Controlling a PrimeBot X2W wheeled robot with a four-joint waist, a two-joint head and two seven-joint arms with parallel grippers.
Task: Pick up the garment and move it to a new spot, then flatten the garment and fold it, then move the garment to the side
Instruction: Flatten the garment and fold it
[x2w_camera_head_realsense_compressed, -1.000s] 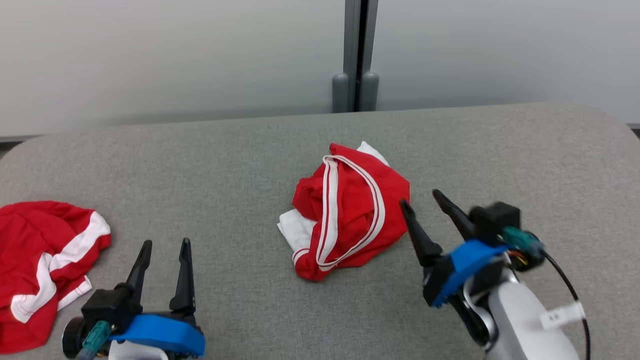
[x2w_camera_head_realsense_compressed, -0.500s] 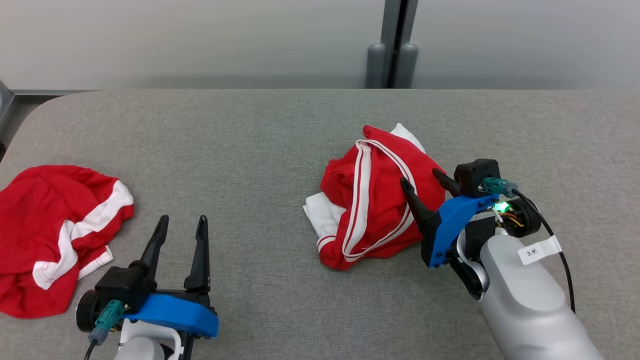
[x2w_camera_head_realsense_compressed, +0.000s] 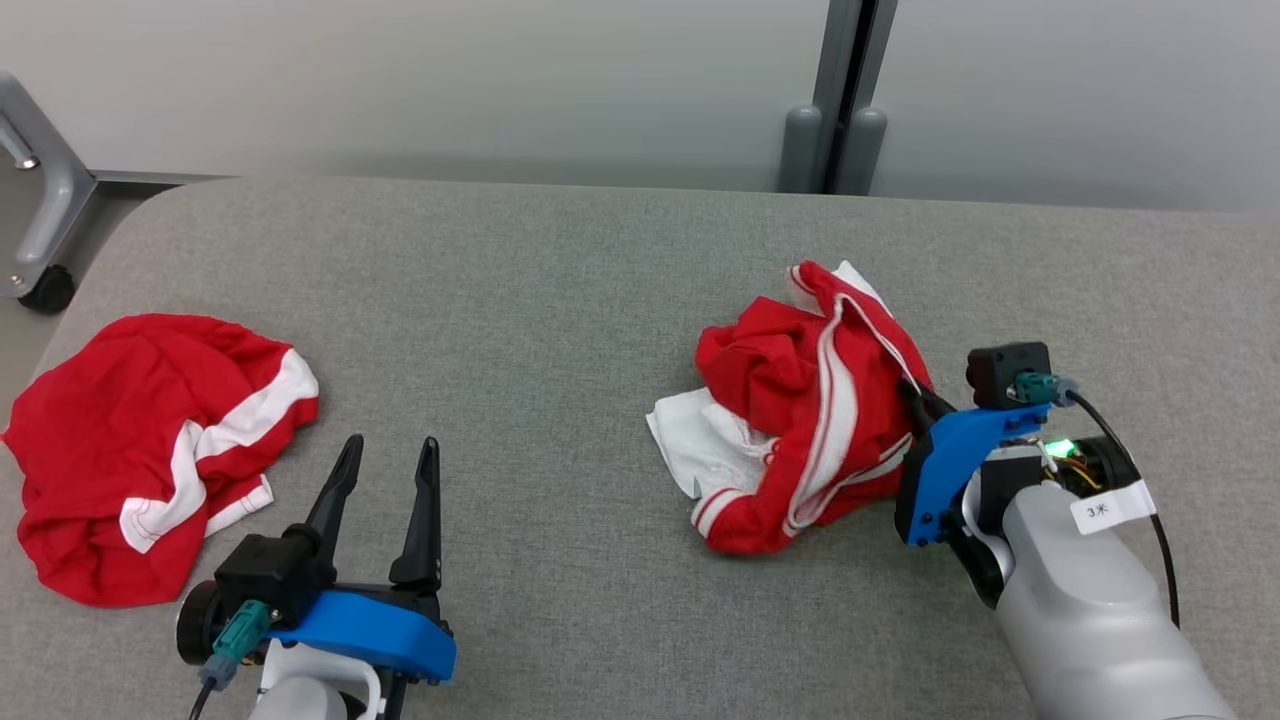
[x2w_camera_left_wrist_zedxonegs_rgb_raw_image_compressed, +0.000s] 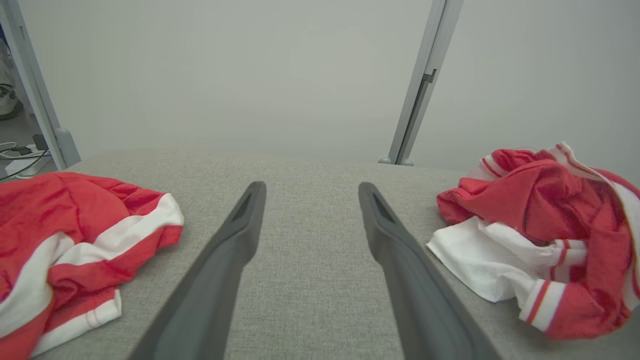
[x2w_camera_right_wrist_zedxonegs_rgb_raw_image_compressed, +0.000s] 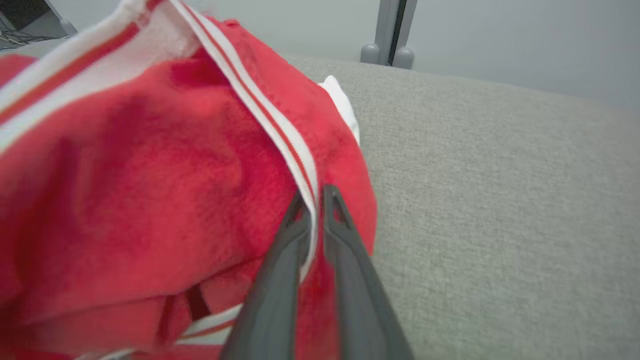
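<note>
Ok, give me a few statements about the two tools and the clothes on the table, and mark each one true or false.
1. The right tool is pinched on the white-striped band of the crumpled garment. True.
2. The left tool is shut on the second garment. False: its jaws stand open over bare cloth of the grey table, touching neither garment.
3. Both garments on the grey table are red and white. True.
4. The crumpled garment lies flat and neatly folded. False: it is bunched in a heap.
</note>
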